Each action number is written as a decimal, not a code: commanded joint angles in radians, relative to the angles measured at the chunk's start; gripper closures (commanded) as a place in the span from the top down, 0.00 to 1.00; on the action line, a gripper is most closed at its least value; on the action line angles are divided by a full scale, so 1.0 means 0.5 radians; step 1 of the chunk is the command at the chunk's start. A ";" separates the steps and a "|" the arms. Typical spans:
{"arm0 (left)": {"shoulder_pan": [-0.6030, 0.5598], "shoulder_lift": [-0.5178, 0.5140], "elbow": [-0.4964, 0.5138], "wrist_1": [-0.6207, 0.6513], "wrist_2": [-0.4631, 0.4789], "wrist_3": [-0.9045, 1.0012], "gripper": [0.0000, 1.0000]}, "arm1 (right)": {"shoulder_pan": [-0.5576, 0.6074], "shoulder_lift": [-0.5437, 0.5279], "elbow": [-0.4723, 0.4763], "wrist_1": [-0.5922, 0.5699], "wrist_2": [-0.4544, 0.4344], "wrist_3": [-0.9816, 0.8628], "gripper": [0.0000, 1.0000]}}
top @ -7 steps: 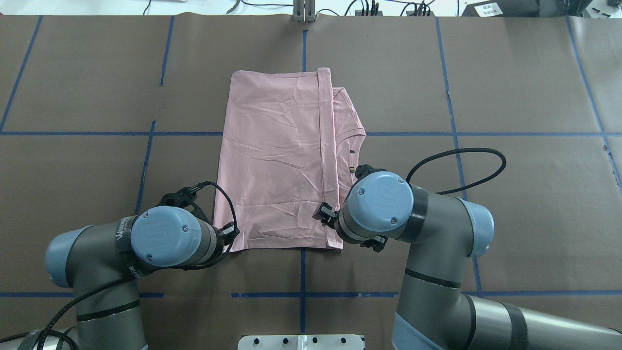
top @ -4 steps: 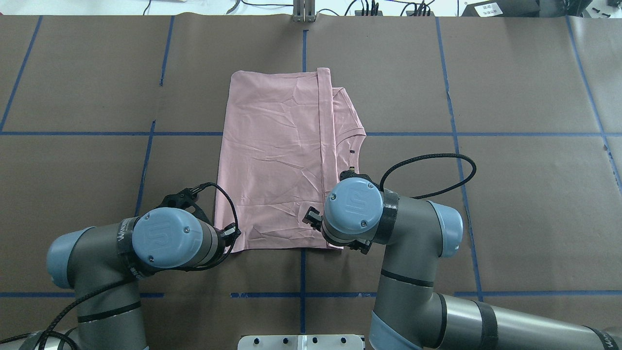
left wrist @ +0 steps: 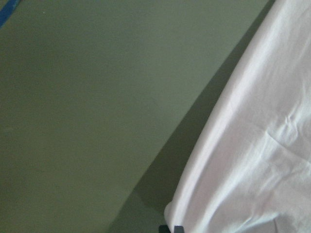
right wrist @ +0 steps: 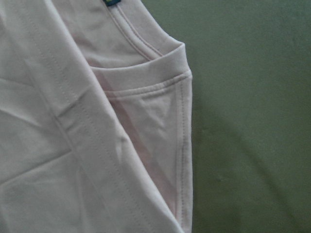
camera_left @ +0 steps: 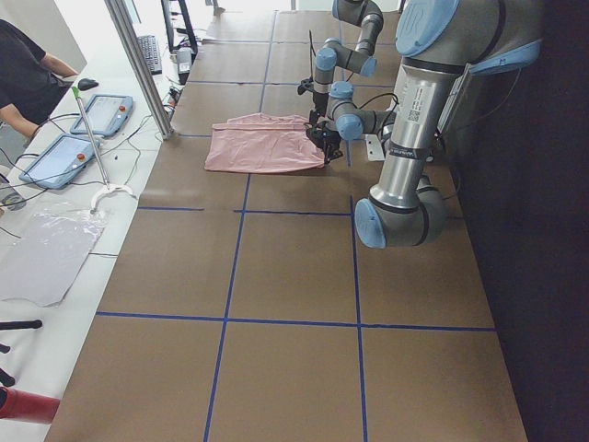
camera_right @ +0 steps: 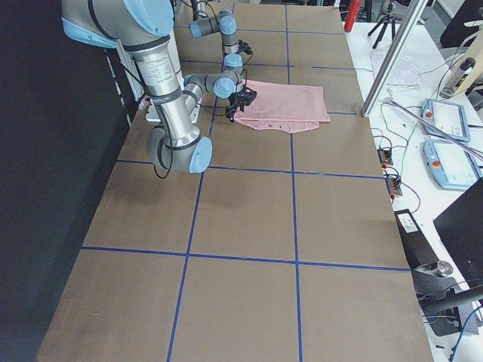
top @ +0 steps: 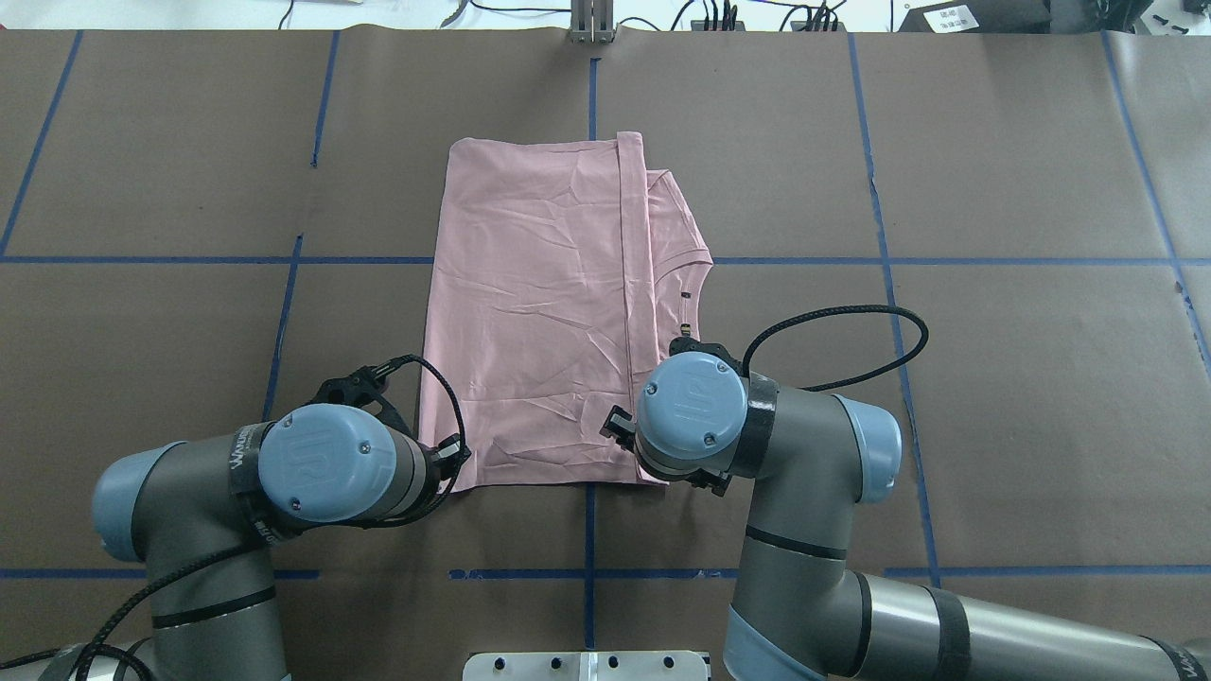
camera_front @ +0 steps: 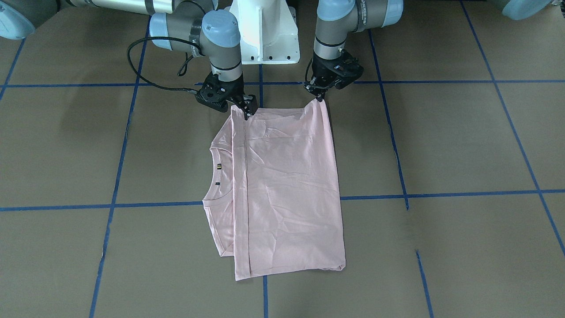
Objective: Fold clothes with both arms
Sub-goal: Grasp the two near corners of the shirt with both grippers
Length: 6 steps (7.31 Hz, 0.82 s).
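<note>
Brown paper-covered table [top: 993, 378], and on it the pink T-shirt [top: 539, 312], folded to a long strip. Its long axis runs straight away from the robot's base, collar edge on the robot's right. Both pincers sit at the near hem, one per corner. The left gripper [camera_front: 321, 95] looks clamped on its corner, with cloth peaking up into it. The right gripper [camera_front: 246, 110] is over the other corner, and I can't tell its grip. I reckon the fold goes forward. The blue joint cap [top: 688, 402] reads UR; the collar tag [camera_front: 218, 167] is unreadable.
</note>
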<state>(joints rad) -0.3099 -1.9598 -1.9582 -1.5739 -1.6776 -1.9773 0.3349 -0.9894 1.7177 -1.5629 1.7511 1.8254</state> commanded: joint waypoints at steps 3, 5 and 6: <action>0.000 0.005 -0.001 0.000 -0.001 0.000 0.00 | -0.007 0.003 -0.018 0.003 -0.002 0.000 0.98; 0.000 0.008 0.002 0.000 -0.001 0.000 0.00 | -0.010 0.037 -0.018 0.018 -0.002 0.000 0.98; 0.000 0.005 0.002 0.000 -0.001 0.000 0.00 | -0.013 0.043 -0.021 0.018 -0.002 0.000 0.98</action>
<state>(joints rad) -0.3099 -1.9566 -1.9577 -1.5739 -1.6778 -1.9773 0.3298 -0.9747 1.7083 -1.5552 1.7503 1.8254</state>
